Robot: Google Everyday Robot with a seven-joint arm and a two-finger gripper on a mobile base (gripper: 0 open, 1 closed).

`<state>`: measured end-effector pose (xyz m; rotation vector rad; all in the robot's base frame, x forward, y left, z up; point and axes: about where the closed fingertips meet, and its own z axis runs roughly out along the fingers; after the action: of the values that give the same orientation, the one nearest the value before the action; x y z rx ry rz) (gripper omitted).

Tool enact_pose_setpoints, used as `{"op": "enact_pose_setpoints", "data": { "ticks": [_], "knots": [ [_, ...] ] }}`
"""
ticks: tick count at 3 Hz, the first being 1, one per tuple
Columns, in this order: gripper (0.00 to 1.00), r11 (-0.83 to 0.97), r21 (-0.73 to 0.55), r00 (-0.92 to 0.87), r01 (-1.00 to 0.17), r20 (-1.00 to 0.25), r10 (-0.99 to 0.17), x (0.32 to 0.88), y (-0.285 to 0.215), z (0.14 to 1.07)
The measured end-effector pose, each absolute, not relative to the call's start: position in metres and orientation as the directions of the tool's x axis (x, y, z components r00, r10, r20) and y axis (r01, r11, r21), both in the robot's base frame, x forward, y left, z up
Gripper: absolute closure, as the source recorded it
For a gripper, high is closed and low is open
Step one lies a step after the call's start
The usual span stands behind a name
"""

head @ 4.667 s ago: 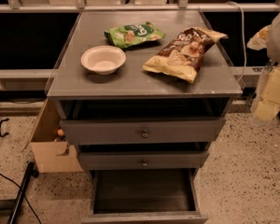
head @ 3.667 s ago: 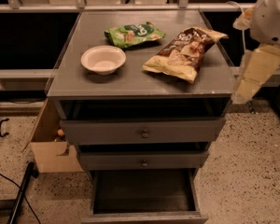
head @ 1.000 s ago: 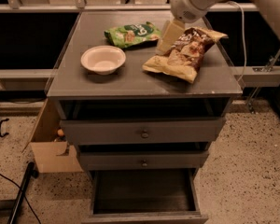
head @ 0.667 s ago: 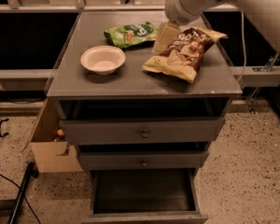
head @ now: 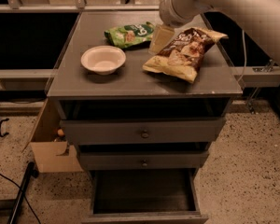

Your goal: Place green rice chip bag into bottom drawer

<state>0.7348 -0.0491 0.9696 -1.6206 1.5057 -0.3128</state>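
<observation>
The green rice chip bag (head: 129, 34) lies on the far middle of the grey cabinet top (head: 130, 78). My gripper (head: 159, 38) hangs from the white arm just to the right of the bag, over the far left corner of the brown-and-yellow chip bag (head: 184, 52), and holds nothing that I can see. The bottom drawer (head: 142, 192) stands pulled out at the foot of the cabinet, and its dark floor is bare.
A white bowl (head: 103, 59) sits left of centre on the top. Two grey drawer fronts with round knobs (head: 143, 135) are above the open drawer. A cardboard box (head: 49, 146) stands on the floor at the left. Black cables lie at lower left.
The arm has swung in from the right side across the cabinet top, and the gripper has moved left toward the green bag. The bags and the bowl have not moved.
</observation>
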Motion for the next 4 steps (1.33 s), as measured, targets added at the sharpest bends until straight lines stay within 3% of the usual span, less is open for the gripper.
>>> {"op": "enact_pose_setpoints", "data": {
  "ticks": [4],
  "knots": [
    [0.0,-0.016,-0.935,0.426,-0.355,-0.147,-0.893,0.788,-0.033,0.973]
  ]
}}
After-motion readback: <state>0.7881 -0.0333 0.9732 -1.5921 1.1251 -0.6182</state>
